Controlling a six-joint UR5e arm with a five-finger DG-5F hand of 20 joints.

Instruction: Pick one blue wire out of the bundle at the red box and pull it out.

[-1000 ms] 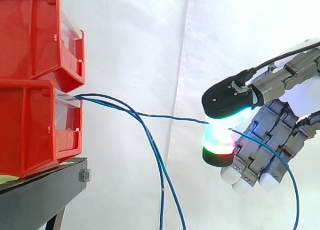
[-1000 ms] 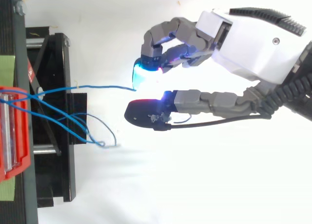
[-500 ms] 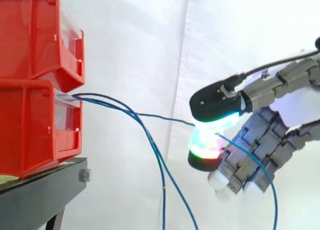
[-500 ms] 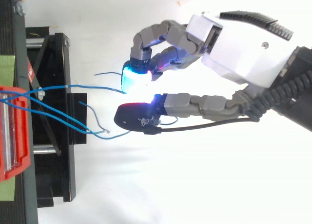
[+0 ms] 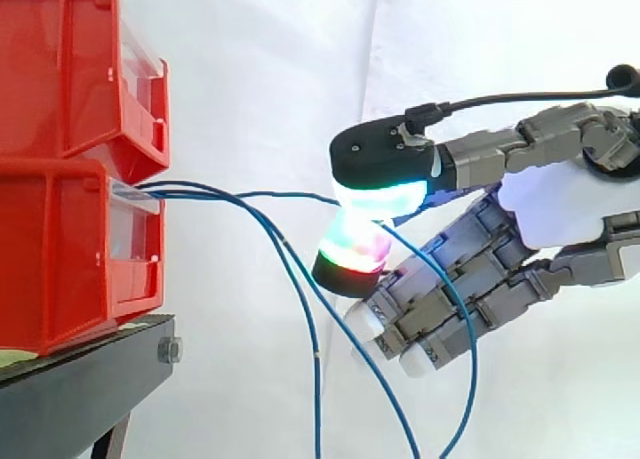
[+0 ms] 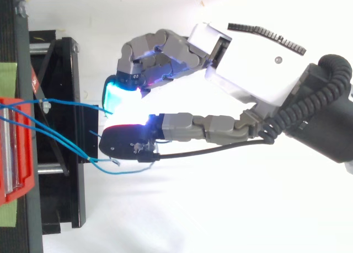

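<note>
Side view: pinched one blue wire (image 5: 260,193) between the glowing pads of the hand (image 5: 560,199), near the lower red box (image 5: 60,259), above the drooping bundle (image 5: 300,289). Top view: clamped on that wire beside the black stand (image 6: 60,71), strung from box to fingertips.

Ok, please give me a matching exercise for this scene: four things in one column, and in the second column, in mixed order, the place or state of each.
Things
A. robot hand
B. lower red plastic bin
C. black metal stand
D. loose thin blue wires

Place or state
1. hang down freely
2. stands under the red bins
3. pinches one thin blue wire between glowing pads
4. wires come out at its front

Pairs: A-3, B-4, C-2, D-1
</note>
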